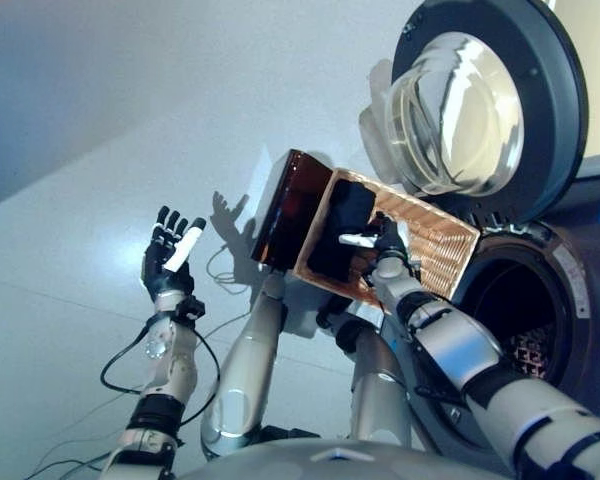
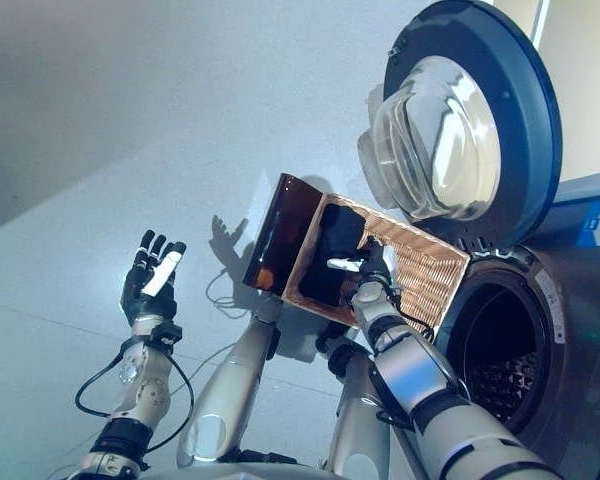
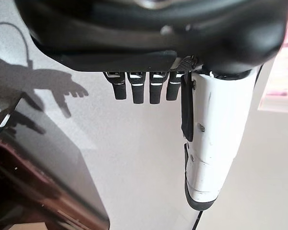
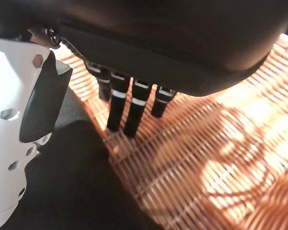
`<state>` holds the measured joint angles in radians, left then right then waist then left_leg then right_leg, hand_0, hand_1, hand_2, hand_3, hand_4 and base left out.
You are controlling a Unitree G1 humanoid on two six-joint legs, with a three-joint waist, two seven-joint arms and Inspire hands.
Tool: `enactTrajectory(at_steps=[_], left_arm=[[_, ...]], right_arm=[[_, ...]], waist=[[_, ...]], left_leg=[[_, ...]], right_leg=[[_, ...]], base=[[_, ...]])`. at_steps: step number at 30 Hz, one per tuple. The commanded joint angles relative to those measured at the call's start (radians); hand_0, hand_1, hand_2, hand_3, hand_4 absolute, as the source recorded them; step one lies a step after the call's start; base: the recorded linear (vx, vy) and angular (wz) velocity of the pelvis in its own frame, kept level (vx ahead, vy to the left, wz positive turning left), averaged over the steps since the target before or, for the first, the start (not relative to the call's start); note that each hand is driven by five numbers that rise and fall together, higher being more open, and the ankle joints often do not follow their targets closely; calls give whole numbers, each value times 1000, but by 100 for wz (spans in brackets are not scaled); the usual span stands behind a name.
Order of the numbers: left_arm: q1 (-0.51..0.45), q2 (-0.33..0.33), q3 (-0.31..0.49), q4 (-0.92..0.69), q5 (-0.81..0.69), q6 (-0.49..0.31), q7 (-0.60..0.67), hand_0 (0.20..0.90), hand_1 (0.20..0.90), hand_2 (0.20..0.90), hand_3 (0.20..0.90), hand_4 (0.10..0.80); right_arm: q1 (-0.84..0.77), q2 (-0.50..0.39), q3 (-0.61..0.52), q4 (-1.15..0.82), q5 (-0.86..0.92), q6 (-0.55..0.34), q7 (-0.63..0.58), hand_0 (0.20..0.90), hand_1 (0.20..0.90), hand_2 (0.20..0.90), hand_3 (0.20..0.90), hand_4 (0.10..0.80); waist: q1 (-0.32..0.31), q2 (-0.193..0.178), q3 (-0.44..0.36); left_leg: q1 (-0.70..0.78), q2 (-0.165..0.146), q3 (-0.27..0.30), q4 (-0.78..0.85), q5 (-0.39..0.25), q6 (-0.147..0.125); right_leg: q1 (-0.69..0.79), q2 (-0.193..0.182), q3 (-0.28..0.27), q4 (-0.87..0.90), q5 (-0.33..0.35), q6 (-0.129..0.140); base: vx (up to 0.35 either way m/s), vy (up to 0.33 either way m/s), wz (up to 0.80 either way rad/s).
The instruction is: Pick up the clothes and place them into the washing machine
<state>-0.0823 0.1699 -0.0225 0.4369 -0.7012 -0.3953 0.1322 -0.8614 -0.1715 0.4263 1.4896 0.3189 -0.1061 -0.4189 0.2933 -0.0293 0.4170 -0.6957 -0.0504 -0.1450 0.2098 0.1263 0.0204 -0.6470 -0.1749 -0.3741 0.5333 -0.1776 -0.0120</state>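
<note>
A black garment [image 1: 340, 230] lies in the shallow wicker basket [image 1: 435, 245], at its end away from the washing machine. The basket rests on a dark brown box [image 1: 285, 205]. My right hand [image 1: 385, 240] reaches into the basket at the garment's edge. In the right wrist view its fingers [image 4: 125, 110] point straight down onto the wicker [image 4: 206, 158], and the white-covered thumb stands over the black cloth [image 4: 77, 182]; it is open and grips nothing. My left hand [image 1: 170, 255] is raised to the left, open and empty, its fingers [image 3: 139, 88] relaxed.
The washing machine's drum opening [image 1: 520, 310] gapes just right of the basket. Its round glass door [image 1: 480, 100] is swung open above. Pale floor [image 1: 100, 150] spreads to the left of the box.
</note>
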Motion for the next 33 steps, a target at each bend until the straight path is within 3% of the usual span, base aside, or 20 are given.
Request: enactTrajectory(at_steps=[1, 9, 22, 28, 33], left_arm=[[7, 39, -23, -157, 50, -84, 4, 900, 900, 900, 900, 800], [32, 37, -23, -165, 57, -75, -2, 900, 900, 900, 900, 800], [80, 37, -22, -151, 58, -70, -33, 900, 900, 900, 900, 800], [104, 37, -24, -130, 47, -65, -63, 900, 900, 900, 900, 800], [127, 41, -12, -98, 26, -67, -85, 900, 900, 900, 900, 800]], right_arm=[[-96, -20, 3, -13, -52, -34, -10, 200, 200, 200, 200, 300], [-102, -39, -2, 4, -81, -19, -9, 200, 200, 200, 200, 300], [-20, -109, -69, 21, -82, -15, -13, 200, 200, 200, 200, 300], [82, -157, -160, 19, -18, -37, -6, 200, 200, 200, 200, 300], [182, -182, -254, -34, 119, -104, 24, 200, 200, 200, 200, 300]], waist=[[54, 32, -13], [52, 31, -27], [44, 59, -47], [23, 72, -81], [-19, 84, -108]], left_leg=[[-63, -52, 54, 96, -122, -28], [-54, -52, 55, 98, -132, -21], [-35, -51, 65, 93, -131, -15], [-4, -50, 76, 77, -131, -11], [37, -44, 98, 59, -132, -8]], right_leg=[[13, -22, 57, -107, 63, 39], [9, -19, 66, -101, 61, 38], [28, -25, 80, -106, 65, 42], [53, -24, 99, -121, 66, 44], [79, -16, 130, -148, 77, 45]], base=[[24, -2, 4], [4, 0, 1], [0, 0, 0], [-2, 2, -1], [-9, 24, -12]])
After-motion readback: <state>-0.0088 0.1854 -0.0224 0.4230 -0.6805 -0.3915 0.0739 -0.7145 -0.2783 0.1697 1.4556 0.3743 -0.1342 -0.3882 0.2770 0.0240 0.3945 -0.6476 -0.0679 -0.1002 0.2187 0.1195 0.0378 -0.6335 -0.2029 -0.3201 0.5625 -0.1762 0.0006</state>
